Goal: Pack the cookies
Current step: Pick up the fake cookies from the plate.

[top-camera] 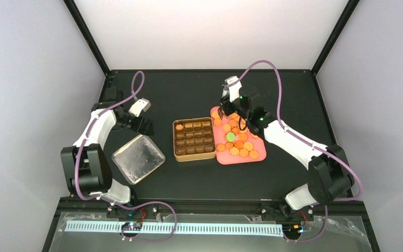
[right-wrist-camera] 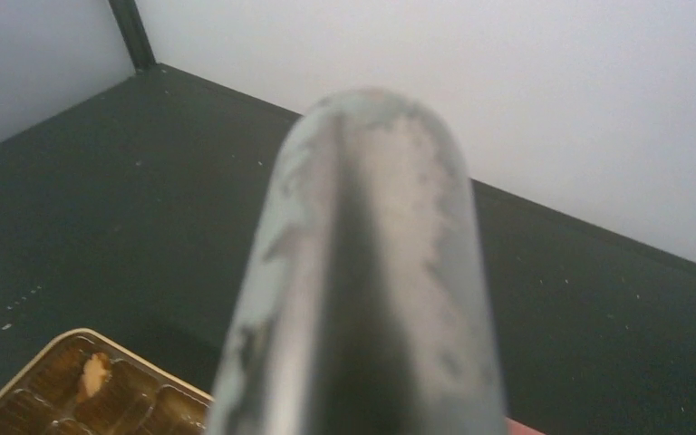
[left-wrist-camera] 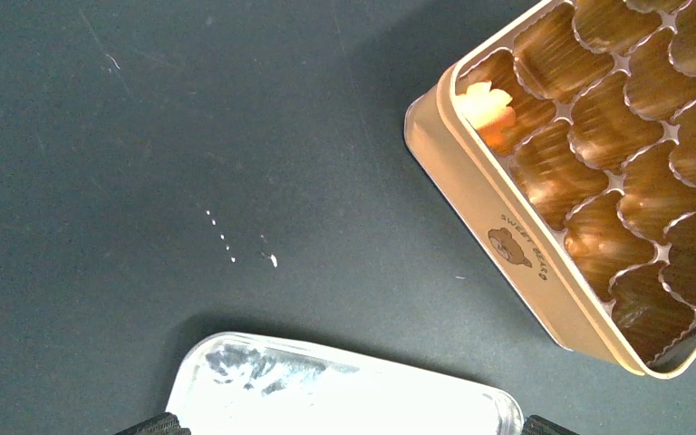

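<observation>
Left gripper hovers left of the tin, not touching anything. On the left wrist cam I only get the fingertips at the bottom corners, spread wide, nothing between them.

Right gripper is just right of the tin's far right corner, over the far end of the pink tray. The tongs fill my right wrist cam, blurred and running straight out from the lens. I read that as the gripper pinching the tongs. The fingers themselves are hidden behind the metal, and I can't see the tong tips from any cam.

Cookies: nearly all on the tray, which lies right beside the tin on its right. They sit in a loose heap, mostly orange, with a green one near the middle.

One orange flower cookie is in the tin, in the far left corner compartment. I see it on both wrist cams too. I see no cookie in any other compartment in view.

The silver lid lies flat on the table left of the tin and nearer to me, just a small gap from it. Its edge shows at the bottom of the left wrist cam.
</observation>
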{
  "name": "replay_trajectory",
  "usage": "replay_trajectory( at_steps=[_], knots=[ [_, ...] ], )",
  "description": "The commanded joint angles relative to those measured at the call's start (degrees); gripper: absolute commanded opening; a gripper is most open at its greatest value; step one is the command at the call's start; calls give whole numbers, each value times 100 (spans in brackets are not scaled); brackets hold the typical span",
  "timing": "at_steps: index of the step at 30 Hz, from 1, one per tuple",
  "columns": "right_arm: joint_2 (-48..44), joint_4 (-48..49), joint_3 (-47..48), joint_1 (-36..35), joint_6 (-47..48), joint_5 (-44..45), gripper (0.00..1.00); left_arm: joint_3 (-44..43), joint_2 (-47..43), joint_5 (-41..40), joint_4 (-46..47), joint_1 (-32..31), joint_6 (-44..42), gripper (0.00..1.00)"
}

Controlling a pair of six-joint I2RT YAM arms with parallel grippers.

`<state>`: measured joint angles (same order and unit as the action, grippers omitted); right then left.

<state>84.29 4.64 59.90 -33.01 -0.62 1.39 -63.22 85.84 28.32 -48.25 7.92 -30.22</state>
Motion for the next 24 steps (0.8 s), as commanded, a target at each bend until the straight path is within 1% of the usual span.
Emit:
replay_trajectory(
  at_steps=[1, 12, 20, 24],
  knots=[
    [140, 376, -14, 142, -111, 43, 27, -252, -2, 161, -148, 61, 3, 99],
    [1084, 670, 457, 190, -193, -140, 27, -362, -20, 176, -288, 57, -18, 99],
    [1388, 730, 580, 199, -177, -149, 28, -445, -15, 222, -365, 53, -37, 99],
    [1483, 782, 507, 199, -102, 33, 30, -476, -6, 269, -396, 59, -36, 99]
  ],
)
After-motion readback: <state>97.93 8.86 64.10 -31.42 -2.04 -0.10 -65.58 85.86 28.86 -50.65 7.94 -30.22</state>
